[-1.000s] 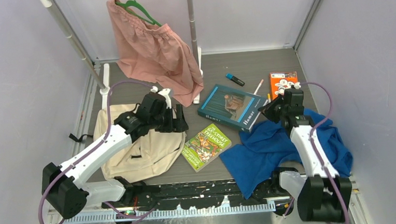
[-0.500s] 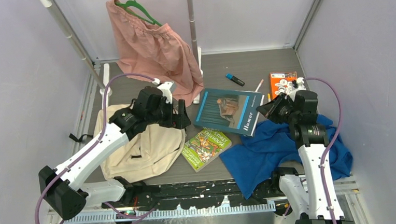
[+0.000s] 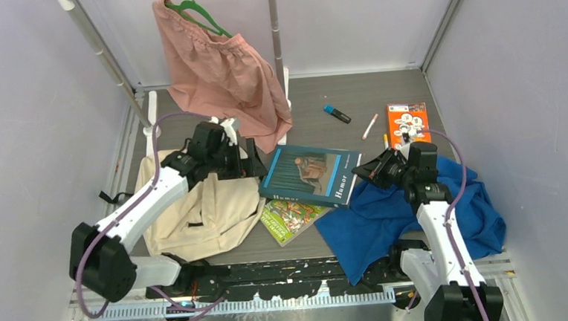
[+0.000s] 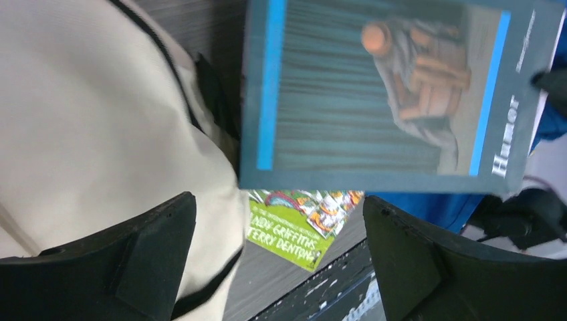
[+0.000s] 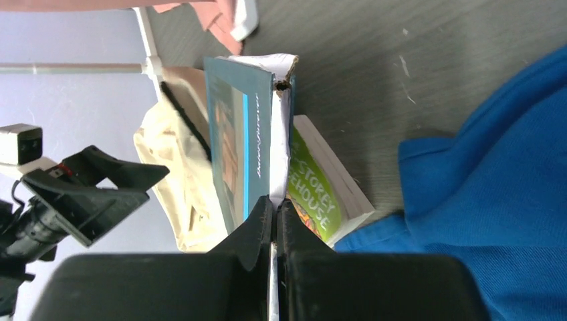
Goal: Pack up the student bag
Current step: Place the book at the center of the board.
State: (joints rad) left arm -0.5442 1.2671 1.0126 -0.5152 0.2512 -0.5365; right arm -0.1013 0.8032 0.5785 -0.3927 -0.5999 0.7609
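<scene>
Cream fabric with black trim: bag, flat on the left half of the table, just ahead of the left arm's base, with a black strap poking out at its left side. Over the bag's far right corner, left gripper, jaws spread wide, nothing between them. Below it in the wrist view, bag fabric to the left, book covers to the right.

Right gripper pinched tight on the right-hand edge of a teal book, close to the cover word "Humor". Teal book raised off the table and tilted, left edge reaching toward the bag's right rim, near edge overlapping a green book that lies flat underneath. Contact between teal book and bag: impossible to tell.

Blue cloth crumpled on the right under the right arm, just beside the green book.

At the back, pink garment on a green hanger, hem down near the table behind the left gripper.

Farther right on bare table: blue marker, pen, orange box, each apart from the others.
</scene>
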